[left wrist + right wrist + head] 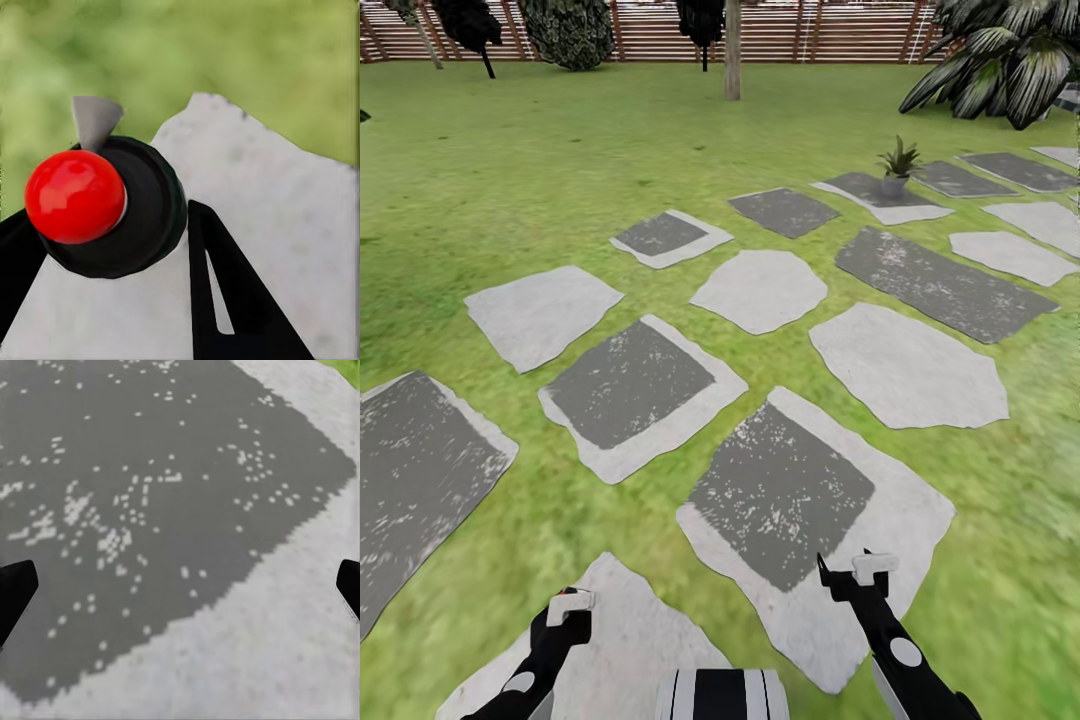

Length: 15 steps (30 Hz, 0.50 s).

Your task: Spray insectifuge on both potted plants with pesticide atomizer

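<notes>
My left end effector (112, 247) is clamped on the pesticide atomizer (112, 206), my right end effector (180, 585) spread empty; the potted plant (898, 166), upper right, awaits spraying.

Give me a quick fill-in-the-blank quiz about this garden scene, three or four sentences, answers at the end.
1. The left gripper holds the atomizer, whose nozzle dot is ____.
2. The potted plant stands on a stepping ____.
3. Behind the lawn runs a brown slat ____.
4. The right gripper is ____, its fingers apart over a slab.

Missing words: red; slab; fence; open
</notes>
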{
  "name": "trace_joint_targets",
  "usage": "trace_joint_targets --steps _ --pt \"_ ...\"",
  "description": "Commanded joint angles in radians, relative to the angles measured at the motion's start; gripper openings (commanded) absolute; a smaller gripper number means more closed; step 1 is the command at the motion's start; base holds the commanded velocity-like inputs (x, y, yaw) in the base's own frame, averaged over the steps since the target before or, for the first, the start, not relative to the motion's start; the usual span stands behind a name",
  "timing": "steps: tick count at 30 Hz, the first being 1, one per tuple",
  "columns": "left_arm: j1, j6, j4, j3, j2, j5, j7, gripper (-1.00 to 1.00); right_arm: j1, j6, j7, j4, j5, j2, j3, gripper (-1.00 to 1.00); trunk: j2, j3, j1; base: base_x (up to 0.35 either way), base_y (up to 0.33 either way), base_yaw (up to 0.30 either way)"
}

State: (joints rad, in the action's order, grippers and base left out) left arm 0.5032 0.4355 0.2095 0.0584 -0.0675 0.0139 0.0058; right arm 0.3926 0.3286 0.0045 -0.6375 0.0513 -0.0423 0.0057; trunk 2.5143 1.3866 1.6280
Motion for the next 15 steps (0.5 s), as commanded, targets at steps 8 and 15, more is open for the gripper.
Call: trace_joint_targets --steps 8,15 --pt "0.0 0.002 0.001 0.004 0.0 0.001 -0.001 -1.0 0.0 0.003 0.0 -0.003 0.004 0.002 0.001 1.0 -0.002 -0.03 -0.004 0.0 0.0 0.0" --pt "0.001 -0.01 0.007 0.003 -0.002 0.001 -0.01 -1.0 0.0 0.003 -0.003 -0.001 0.005 0.003 0.001 1.0 -0.003 -0.058 -0.007 0.0 0.0 0.0"
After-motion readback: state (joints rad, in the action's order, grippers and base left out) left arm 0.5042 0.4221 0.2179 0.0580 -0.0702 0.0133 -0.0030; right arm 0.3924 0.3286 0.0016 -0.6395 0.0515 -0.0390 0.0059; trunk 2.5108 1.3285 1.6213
